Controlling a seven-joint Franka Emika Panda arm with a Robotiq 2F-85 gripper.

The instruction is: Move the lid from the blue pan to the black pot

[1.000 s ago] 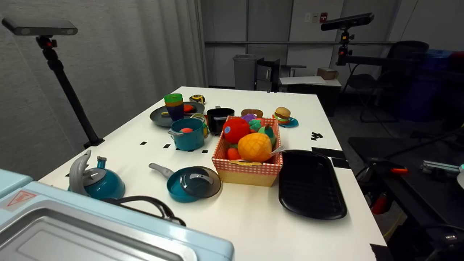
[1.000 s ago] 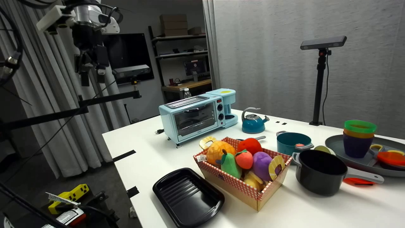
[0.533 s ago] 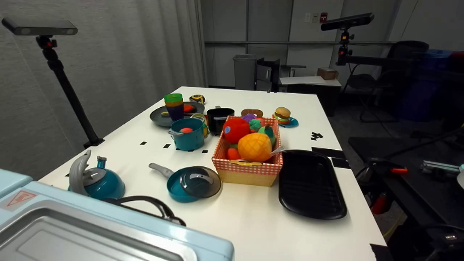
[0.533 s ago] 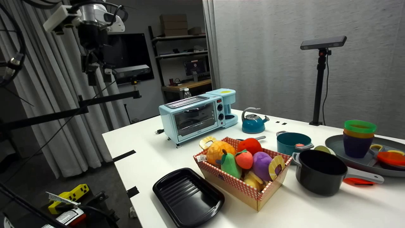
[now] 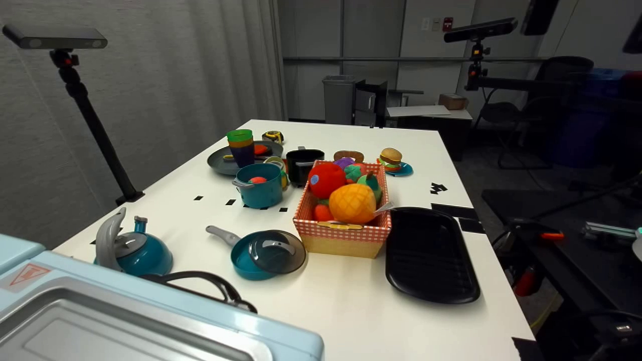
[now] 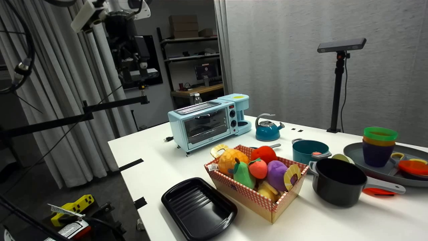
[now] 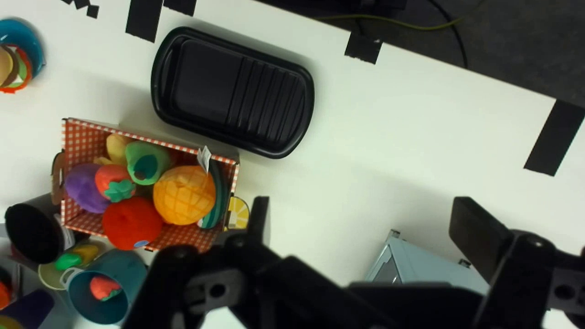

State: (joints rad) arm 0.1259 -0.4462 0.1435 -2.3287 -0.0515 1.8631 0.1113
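High over the table (image 5: 361,306), saw the gripper (image 7: 363,208) hanging with its fingers (image 7: 475,237) spread wide and nothing held between. Found the lid (image 5: 279,259) on the pan (image 5: 244,260), off centre toward the basket (image 5: 346,244) and perhaps tilted; could not tell touching the basket from just beside. Judged the lift not yet begun and the approach the first worry. Saw neither lid nor pan in the wrist view, with much of it blocked by the gripper, so reckoned on a poor aim from there. Expected trouble from lowering wide fingers next to the basket: a nudge to its wall, or a finger landed on the lid clear of its handle (image 5: 280,246). Feared, from that, a lid skidded or flipped onto the table. Guessed at a light pan, likely to drag along if caught with the lid.

Next, worried over the carry: saw the direct way to the black pot (image 6: 334,191) squeezed between the basket's heaped fruit (image 5: 352,203) and the blue pot (image 5: 263,194), ready to snag a lid borne low. Could not judge the fit of lid to black pot; with a mismatch or a crooked release, expected a tilt, a drop inside, or a slide off the side.
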